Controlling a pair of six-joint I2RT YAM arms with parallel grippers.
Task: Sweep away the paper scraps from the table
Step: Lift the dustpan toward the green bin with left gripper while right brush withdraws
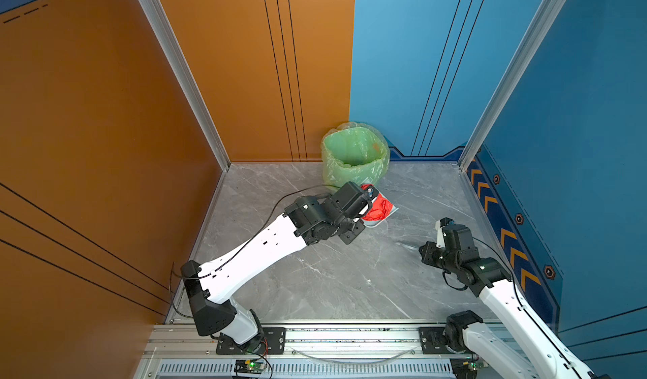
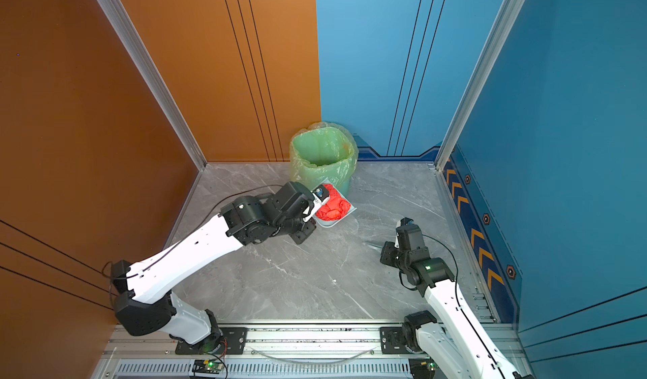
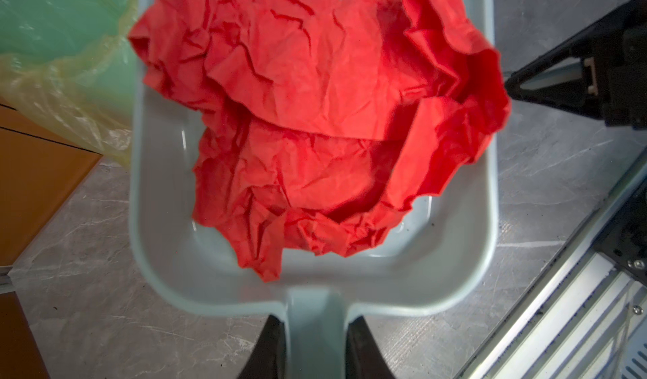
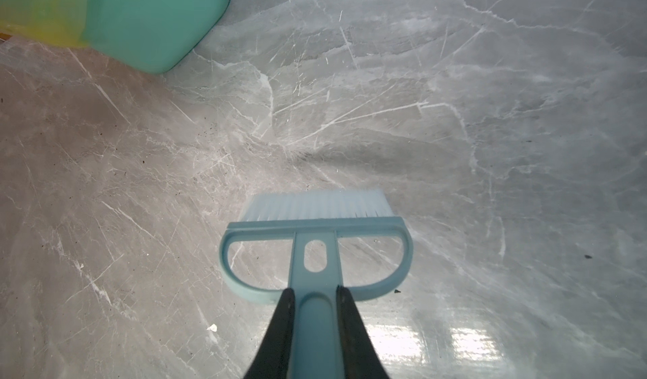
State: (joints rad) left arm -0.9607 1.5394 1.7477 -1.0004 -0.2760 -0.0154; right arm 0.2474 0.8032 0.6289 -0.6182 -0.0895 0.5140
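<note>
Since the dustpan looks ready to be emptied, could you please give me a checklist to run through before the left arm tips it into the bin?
1. Grip: the left gripper is shut on the handle of the dustpan: ok.
2. Load: the red paper wad lies in the dustpan: ok, though one fold overhangs a side wall.
3. The bin is upright with its mouth open: ok.
4. Dustpan's front edge over the bin's mouth: not ok, it is beside the bin's wall.
5. The right gripper is shut on the brush, apart from the dustpan: ok.
6. Other scraps on the table: none shows, but part of it is hidden: cannot tell.
</note>
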